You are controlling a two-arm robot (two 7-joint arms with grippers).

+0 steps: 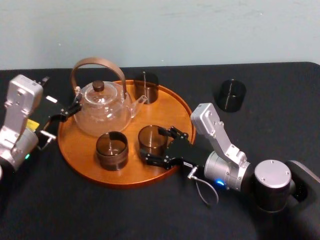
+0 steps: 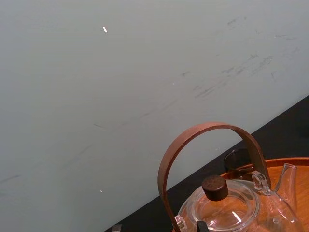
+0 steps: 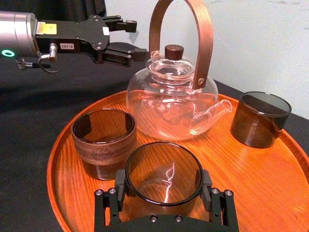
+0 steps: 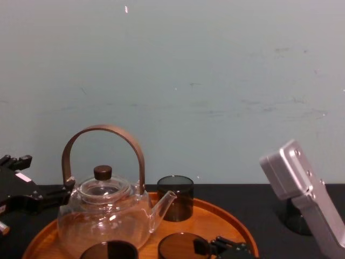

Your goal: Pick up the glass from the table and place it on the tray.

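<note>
A smoky glass (image 1: 151,140) stands on the front right part of the round wooden tray (image 1: 125,182), on the black table (image 1: 260,140). My right gripper (image 1: 152,145) reaches in from the right and is shut on the glass, one finger on each side. In the right wrist view the glass (image 3: 164,179) rests on the tray (image 3: 270,183) with the gripper (image 3: 164,186) pressed against its wall. My left gripper (image 1: 75,109) hangs open at the tray's left edge, beside the glass teapot (image 1: 102,110). It shows again as the left gripper (image 3: 133,37) near the teapot's handle.
On the tray with the teapot (image 3: 169,101) are a wood-banded glass (image 1: 111,150) at the front and a dark glass (image 1: 148,87) at the back. Another dark glass (image 1: 231,95) stands on the table at the back right. A pale wall rises behind the table.
</note>
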